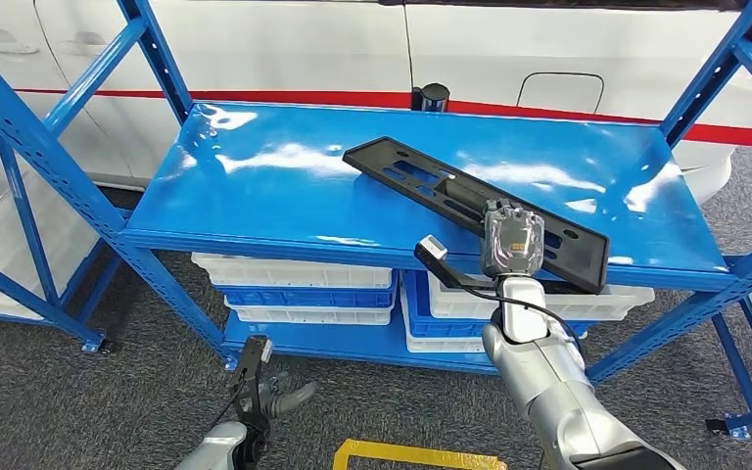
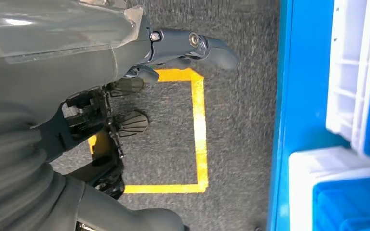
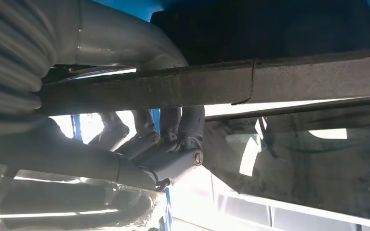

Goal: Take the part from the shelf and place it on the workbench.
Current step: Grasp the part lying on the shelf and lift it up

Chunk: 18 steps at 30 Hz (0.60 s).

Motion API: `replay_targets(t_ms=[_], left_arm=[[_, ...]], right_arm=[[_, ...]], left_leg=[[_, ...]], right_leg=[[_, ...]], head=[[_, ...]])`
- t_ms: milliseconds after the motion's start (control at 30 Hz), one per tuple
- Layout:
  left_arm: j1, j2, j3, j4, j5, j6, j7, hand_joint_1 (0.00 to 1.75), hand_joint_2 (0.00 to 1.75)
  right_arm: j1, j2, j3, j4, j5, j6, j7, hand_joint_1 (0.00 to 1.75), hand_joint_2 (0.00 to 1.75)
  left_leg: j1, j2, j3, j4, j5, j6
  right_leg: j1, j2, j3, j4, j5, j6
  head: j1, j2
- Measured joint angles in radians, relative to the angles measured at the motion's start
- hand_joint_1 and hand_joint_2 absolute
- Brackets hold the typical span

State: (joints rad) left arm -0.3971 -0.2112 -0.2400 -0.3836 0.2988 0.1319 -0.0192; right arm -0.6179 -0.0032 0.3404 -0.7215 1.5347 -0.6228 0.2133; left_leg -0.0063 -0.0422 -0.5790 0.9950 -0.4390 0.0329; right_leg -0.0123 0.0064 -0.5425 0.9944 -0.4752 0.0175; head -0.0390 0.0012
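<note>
We count one long black slotted plastic part (image 1: pixel 470 204) on one blue metal shelf rack (image 1: pixel 255 186). Under it: four white plastic bins (image 1: pixel 294 270), two blue plastic bins (image 1: pixel 299 296). One yellow tape floor square (image 1: pixel 416 456). Two silver robot arms.

The right hand (image 1: pixel 512 242) covers part of the black part (image 1: pixel 421 179).

The right arm (image 1: pixel 548 382) reaches forward and up, its wrist straight and its right hand (image 1: pixel 512 242) raised at the end of it, back of the hand toward the head camera. In the right wrist view its fingers (image 3: pixel 173 144) curl up and close around a dark flat edge. The left arm (image 1: pixel 217 448) hangs low, and its left hand (image 1: pixel 269 397) points forward, fingers apart and holding nothing.
</note>
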Motion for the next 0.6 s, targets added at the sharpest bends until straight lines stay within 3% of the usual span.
replay_targets(t_ms=[233,400,600], left_arm=[[0.000,0.005,0.004,0.008,0.021,0.019,-0.005,0.00,1.75],[0.001,0.013,0.005,0.014,0.039,0.027,0.004,0.00,1.75],[0.001,0.021,0.005,0.014,0.044,0.036,0.001,0.00,1.75]], right_arm=[[0.055,-0.014,0.001,-0.132,0.000,-0.004,0.032,1.75,1.75],[0.137,-0.085,0.034,-0.363,0.000,-0.005,0.102,1.75,1.75],[0.196,-0.168,0.057,-0.567,0.000,-0.005,0.113,1.75,1.75]], left_leg=[[0.000,-0.001,0.000,0.000,0.000,0.000],[0.000,-0.001,-0.002,0.000,0.000,0.000],[0.000,-0.001,-0.003,0.000,0.000,0.000]], right_leg=[[0.000,0.000,0.000,0.000,0.000,0.000],[0.000,-0.001,-0.002,0.000,0.000,0.000],[0.000,0.000,-0.002,0.000,0.000,0.000]], head=[[0.000,0.000],[0.000,0.000],[0.000,0.000]])
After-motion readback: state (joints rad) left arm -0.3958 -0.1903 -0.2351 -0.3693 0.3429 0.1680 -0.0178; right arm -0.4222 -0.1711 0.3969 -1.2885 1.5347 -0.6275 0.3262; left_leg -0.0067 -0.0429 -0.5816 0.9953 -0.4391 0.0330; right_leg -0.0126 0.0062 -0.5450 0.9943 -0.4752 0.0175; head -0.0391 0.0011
